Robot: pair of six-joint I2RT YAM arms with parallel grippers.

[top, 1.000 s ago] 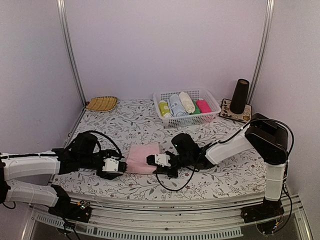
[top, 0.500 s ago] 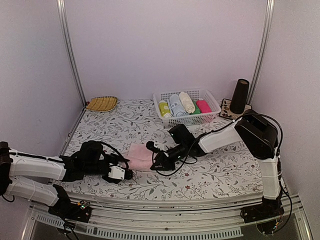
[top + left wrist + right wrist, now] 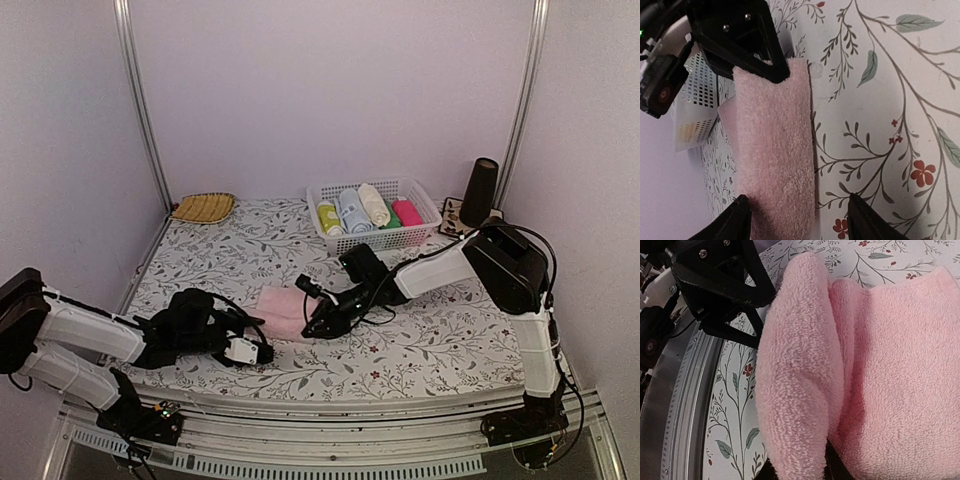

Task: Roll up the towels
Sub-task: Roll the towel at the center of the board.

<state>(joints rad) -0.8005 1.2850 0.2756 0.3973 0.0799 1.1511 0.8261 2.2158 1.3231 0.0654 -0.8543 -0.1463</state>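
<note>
In the right wrist view the fingers point(image 3: 832, 466) of the right hand point(image 3: 797, 470) are almost hidden under the fold of the pink towel point(image 3: 890, 365), which is cut off at the right edge.

Pale pink towel point(image 3: 283, 306); white counter point(image 3: 450, 340) patterned with grey-green leafy vines and small red flowers; white lattice basket point(image 3: 385, 240); yellow woven mat point(image 3: 203, 207)

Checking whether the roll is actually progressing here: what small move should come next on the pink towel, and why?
Probably the left gripper should close on its end of the pink towel's fold. The right gripper clamps a raised fold at one end, the rest lies flat, and the open left gripper straddles the other end.
</note>
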